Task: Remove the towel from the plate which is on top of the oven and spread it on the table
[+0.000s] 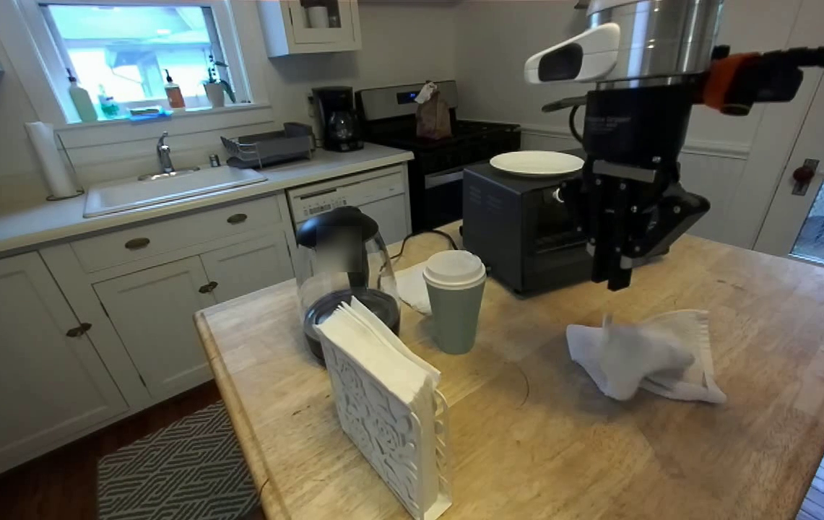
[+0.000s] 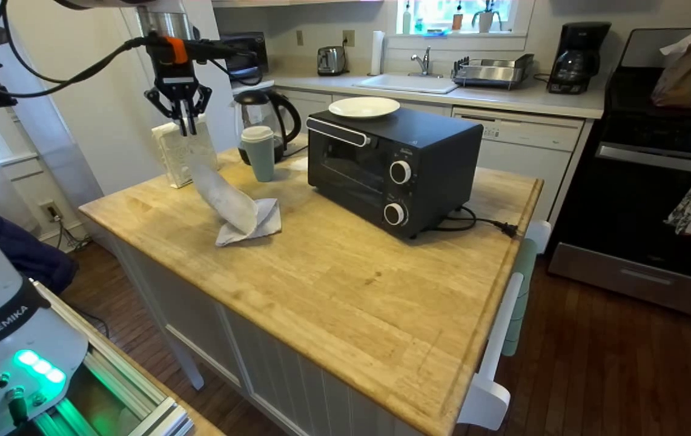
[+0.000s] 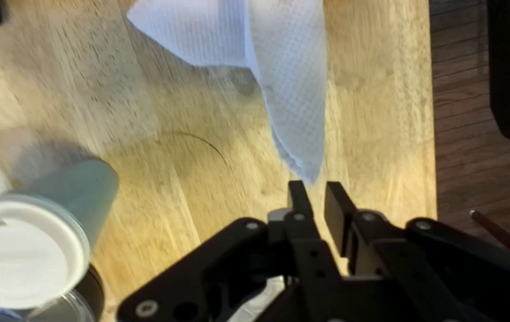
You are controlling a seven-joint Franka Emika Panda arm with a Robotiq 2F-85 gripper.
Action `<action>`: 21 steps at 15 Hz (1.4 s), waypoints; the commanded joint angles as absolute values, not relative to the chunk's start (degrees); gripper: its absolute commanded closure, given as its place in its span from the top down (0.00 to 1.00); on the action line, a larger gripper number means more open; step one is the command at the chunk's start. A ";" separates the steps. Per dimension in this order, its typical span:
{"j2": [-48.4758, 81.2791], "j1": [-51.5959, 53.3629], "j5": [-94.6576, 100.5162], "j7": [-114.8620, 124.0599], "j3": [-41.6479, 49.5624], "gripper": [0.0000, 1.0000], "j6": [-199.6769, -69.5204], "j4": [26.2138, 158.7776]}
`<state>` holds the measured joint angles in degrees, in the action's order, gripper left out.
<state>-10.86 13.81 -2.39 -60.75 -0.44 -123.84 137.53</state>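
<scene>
White towel [image 1: 653, 361] beneath the narrowly parted, empty end effector [image 3: 316, 188].
Presumably there for spreading across the tabletop [image 2: 345, 297].

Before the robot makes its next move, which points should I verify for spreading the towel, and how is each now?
1. Towel off the white plate on the toaster oven: ok.
2. Towel on the wooden table: ok, its lower part rests there.
3. Towel spread flat: not ok, folded, one end raised.
4. Gripper open: ok, jaws slightly apart.
5. Gripper apart from towel: ok, gap visible in an exterior view.
6. Lidded to-go cup upright, apart from towel: ok.
</scene>
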 commanded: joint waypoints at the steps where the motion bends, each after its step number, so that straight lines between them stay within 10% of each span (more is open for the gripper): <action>1: -9.96 14.50 -12.77 -72.70 -1.00 0.49 -121.79 135.28; 8: -14.59 10.68 -12.65 -91.84 0.78 0.98 -106.68 133.64; 21: -17.83 4.56 9.11 -69.22 0.50 1.00 -116.69 146.78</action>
